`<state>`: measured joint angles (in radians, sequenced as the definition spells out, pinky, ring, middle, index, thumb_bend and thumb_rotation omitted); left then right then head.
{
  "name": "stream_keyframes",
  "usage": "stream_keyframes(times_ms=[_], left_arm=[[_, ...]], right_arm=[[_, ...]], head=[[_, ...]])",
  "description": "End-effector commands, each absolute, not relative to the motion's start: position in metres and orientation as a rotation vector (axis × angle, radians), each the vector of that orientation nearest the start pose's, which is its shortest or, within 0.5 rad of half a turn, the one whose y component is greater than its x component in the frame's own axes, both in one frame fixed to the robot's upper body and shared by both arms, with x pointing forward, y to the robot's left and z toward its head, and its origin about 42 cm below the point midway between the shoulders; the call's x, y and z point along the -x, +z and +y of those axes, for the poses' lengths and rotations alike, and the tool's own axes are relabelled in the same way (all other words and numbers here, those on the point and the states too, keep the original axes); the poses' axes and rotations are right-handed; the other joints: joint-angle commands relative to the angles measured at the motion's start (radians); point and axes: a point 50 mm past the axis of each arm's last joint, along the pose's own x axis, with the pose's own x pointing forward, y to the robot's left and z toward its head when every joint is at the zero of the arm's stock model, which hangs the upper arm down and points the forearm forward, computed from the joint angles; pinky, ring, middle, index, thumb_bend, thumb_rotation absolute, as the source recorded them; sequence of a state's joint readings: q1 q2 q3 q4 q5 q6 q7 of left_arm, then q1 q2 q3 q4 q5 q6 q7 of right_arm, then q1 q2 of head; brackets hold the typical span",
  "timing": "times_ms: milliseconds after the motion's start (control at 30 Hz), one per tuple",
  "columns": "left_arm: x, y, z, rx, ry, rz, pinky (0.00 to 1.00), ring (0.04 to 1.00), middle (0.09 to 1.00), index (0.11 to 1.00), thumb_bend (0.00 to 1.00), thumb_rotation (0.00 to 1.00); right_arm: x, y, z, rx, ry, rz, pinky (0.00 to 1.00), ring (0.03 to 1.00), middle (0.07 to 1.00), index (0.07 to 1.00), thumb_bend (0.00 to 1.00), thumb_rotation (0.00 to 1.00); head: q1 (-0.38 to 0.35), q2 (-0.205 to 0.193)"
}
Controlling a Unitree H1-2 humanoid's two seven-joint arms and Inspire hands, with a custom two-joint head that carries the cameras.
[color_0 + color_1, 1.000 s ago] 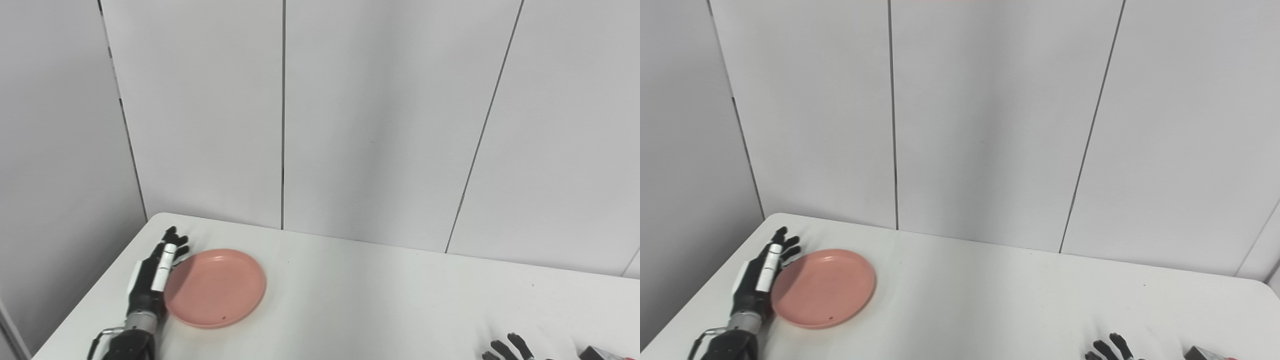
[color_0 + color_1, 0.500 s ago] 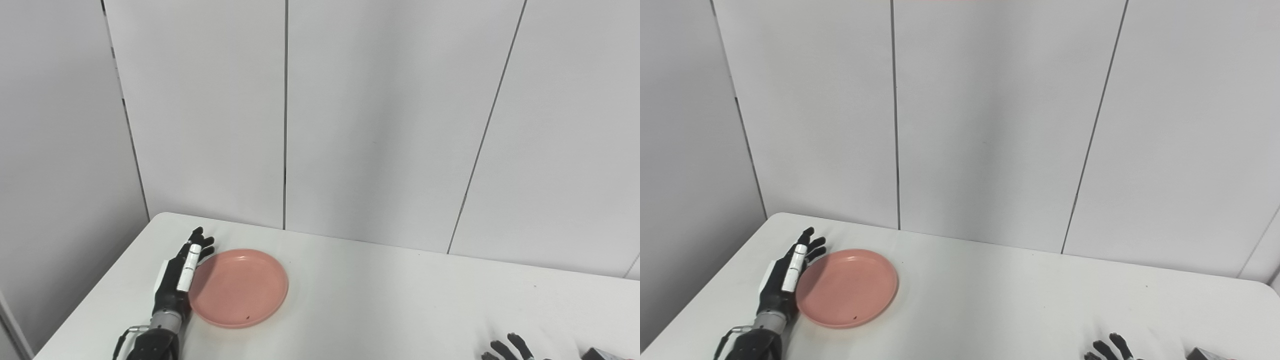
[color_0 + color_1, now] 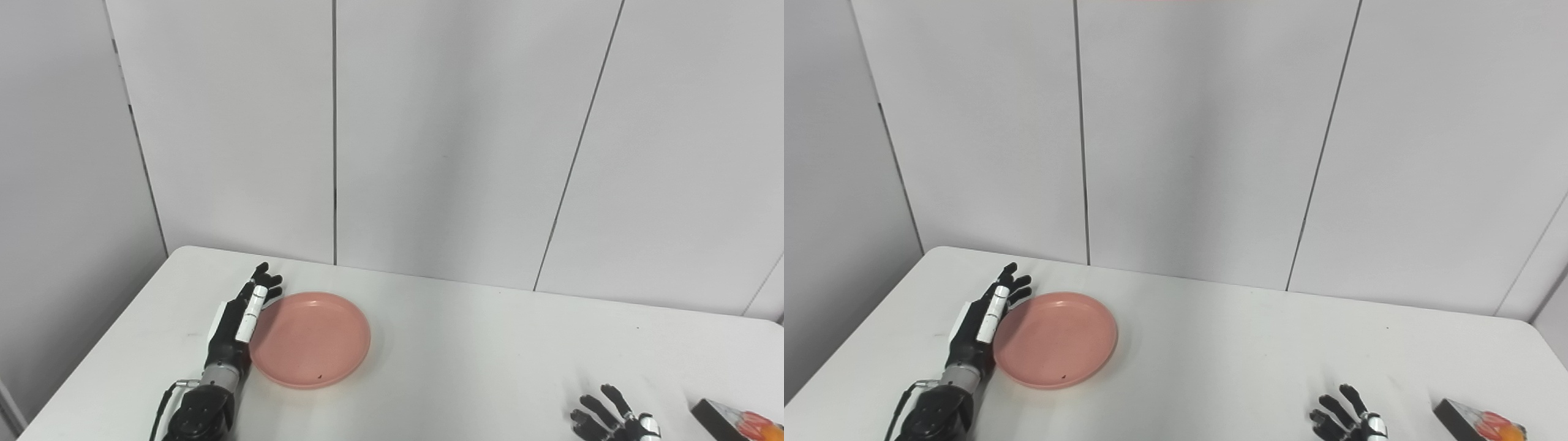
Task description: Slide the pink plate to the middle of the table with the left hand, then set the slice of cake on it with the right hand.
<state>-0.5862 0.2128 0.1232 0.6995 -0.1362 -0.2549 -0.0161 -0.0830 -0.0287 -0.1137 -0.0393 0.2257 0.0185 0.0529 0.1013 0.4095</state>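
The pink plate [image 3: 310,339] lies flat on the left part of the white table [image 3: 465,349]. My left hand [image 3: 240,324] is open, fingers straight, its side pressed against the plate's left rim. My right hand [image 3: 1350,419] is open with fingers spread, low at the front right, holding nothing. The slice of cake [image 3: 1482,421], dark at the base with orange and red topping, lies on the table just right of the right hand, partly cut off by the picture's bottom edge.
Grey wall panels [image 3: 453,141] stand right behind the table's far edge. The table's left edge runs close beside my left arm [image 3: 199,413].
My left hand has pushed the pink plate to the right along the table. The camera has tilted down a little, so the right hand and the cake show more.
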Motion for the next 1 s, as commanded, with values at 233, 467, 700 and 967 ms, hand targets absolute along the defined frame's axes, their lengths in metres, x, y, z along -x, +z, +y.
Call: stream_keyframes(times_ms=[233,467,700,967], left_arm=[[-0.461,0.139,0.239,0.018,-0.044,-0.106,0.75,0.851,0.85,0.898,0.79,0.91],[-0.462,0.144,0.222,0.033,-0.089,-0.112,0.76,0.861,0.864,0.904,0.78,0.91],[-0.462,0.142,0.196,0.069,-0.123,-0.089,0.77,0.869,0.87,0.901,0.76,0.92],[-0.463,0.138,0.182,0.112,-0.178,-0.071,0.79,0.869,0.86,0.907,0.76,0.9]], right_arm=[[-0.31,0.127,-0.235,-0.21,-0.028,-0.119,0.76,0.714,0.763,0.857,0.68,1.0],[-0.309,0.127,-0.228,-0.209,-0.041,-0.118,0.73,0.694,0.752,0.837,0.7,0.97],[-0.306,0.127,-0.222,-0.175,-0.055,-0.118,0.73,0.69,0.741,0.836,0.69,0.99],[-0.306,0.127,-0.214,-0.135,-0.054,-0.142,0.71,0.661,0.725,0.835,0.72,0.97]], head=[[-0.072,0.023],[-0.126,0.035],[-0.204,0.052],[-0.291,0.067]])
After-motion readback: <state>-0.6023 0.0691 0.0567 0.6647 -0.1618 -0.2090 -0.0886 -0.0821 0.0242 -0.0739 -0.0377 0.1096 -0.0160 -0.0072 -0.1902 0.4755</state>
